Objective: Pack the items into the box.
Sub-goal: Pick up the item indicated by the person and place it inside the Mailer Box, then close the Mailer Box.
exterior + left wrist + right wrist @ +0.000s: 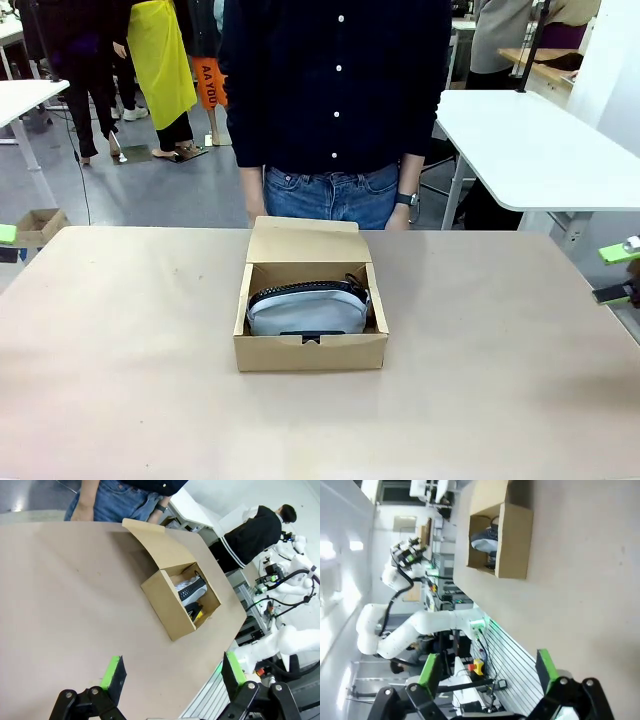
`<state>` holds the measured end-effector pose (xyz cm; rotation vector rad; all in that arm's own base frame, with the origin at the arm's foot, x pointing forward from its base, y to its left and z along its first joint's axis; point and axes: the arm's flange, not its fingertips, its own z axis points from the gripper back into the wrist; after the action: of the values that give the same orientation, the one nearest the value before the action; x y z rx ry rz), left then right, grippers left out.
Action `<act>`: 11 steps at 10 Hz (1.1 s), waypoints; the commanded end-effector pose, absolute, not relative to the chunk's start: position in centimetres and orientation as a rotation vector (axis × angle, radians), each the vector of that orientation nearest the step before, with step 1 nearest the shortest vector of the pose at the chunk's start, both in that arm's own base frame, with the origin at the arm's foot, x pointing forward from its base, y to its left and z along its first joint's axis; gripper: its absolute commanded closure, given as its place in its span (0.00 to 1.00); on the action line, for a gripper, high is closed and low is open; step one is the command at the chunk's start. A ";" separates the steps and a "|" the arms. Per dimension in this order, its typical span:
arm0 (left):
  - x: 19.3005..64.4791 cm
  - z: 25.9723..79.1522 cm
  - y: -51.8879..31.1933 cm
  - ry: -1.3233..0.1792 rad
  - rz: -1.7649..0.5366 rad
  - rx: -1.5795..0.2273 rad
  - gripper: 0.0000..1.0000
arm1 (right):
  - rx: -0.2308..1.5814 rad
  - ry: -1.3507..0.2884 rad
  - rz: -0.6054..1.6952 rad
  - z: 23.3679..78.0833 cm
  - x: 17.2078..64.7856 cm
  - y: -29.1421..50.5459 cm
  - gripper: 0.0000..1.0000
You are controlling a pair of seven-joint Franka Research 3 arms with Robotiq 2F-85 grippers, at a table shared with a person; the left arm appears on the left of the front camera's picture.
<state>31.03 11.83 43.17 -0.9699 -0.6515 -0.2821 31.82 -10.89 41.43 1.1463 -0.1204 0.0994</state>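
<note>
**A:** Nearest first: how do the jaws stand?

**B:** Both wrist views show them spread wide with nothing between. The left gripper (pixel 172 669) is by the worktop's (pixel 120 350) left edge, and the right gripper (pixel 487 666) is by its right edge.

**A:** And the box?

**B:** The box (pixel 310 352) sits mid-worktop, its flap raised toward the far edge. The front view shows the pouch (pixel 308 310) lying inside, zipper uppermost. The left wrist view adds the stapler (pixel 194 613), black with some yellow, between the pouch and the front wall. From the front it is only a dark sliver.

**A:** Beyond that?

**B:** A person (pixel 335 90) stands at the far edge, hands down behind the flap. Further back there is a white table (pixel 530 140) on the right, and a small carton (pixel 40 225) on the grey floor to the left.
</note>
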 end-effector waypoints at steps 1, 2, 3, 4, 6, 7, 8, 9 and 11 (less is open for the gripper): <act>30.8 43.3 11.5 -0.664 -0.274 -0.989 0.00 | 1.065 -0.102 0.197 43.0 32.2 -10.1 0.00; 30.8 43.3 11.5 -0.664 -0.274 -0.989 0.00 | 1.065 -0.102 0.197 43.0 32.2 -10.1 0.00; 30.8 43.3 11.5 -0.664 -0.274 -0.989 0.00 | 1.065 -0.102 0.197 43.0 32.2 -10.1 0.00; 30.8 43.3 11.5 -0.664 -0.274 -0.989 0.00 | 1.065 -0.102 0.197 43.0 32.2 -10.1 0.00; 30.8 43.3 11.5 -0.664 -0.274 -0.989 0.00 | 1.065 -0.102 0.197 43.0 32.2 -10.1 0.00; 30.8 43.3 11.5 -0.664 -0.274 -0.989 0.00 | 1.065 -0.102 0.197 43.0 32.2 -10.1 0.00; 30.8 43.3 11.5 -0.664 -0.274 -0.989 0.00 | 1.065 -0.102 0.197 43.0 32.2 -10.1 0.00; 30.8 43.3 11.5 -0.664 -0.274 -0.989 0.00 | 1.065 -0.102 0.197 43.0 32.2 -10.1 0.00; 30.8 43.3 11.5 -0.664 -0.274 -0.989 0.00 | 1.065 -0.102 0.197 43.0 32.2 -10.1 0.00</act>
<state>31.03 11.83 43.17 -0.9699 -0.6514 -0.2821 32.54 -9.71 42.98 1.0683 -0.0989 0.1737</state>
